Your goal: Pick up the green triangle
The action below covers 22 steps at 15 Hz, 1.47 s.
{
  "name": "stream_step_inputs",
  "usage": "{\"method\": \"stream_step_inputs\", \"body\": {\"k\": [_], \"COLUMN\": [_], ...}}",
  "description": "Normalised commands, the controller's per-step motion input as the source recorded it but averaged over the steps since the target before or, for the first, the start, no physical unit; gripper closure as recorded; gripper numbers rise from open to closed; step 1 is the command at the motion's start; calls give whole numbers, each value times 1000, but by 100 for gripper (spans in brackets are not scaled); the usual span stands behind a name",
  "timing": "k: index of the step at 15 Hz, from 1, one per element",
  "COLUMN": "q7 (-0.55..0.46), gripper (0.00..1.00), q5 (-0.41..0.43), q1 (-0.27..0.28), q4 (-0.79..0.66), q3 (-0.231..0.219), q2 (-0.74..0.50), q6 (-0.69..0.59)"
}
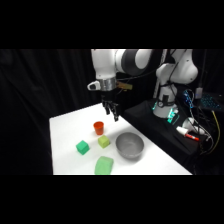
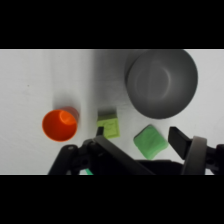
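End effector (image 1: 112, 113) hung open, empty, above tabletop (image 1: 65, 130); green triangle (image 1: 104, 165) sat well beyond; nearer cubes (image 1: 82, 147) risked wrong pick.

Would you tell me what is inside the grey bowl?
Nothing shows inside the grey bowl: the wrist view looks straight into it and its floor is bare. In the side view its near wall hides part of the inside.

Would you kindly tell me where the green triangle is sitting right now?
In the side view, the green triangle lies at the table's near edge, just in front of the yellow-green cube, between the green cube and grey bowl.
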Motion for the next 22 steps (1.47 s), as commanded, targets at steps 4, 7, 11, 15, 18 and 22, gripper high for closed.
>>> {"method": "stream_step_inputs", "body": {"k": [4,7,11,15,18,22], "q7": [26,63,71,84,106,153], "gripper": [0,0,0,0,0,0], "q5": [-7,-15,0,-13,-86,-141], "q1": [0,42,73,92,83,66], "q4": [65,193,258,271,264,294], "q3": [33,67,80,83,50,4], "q2": [78,187,201,243,311,392], "q6": [74,167,142,167,215,180]}}
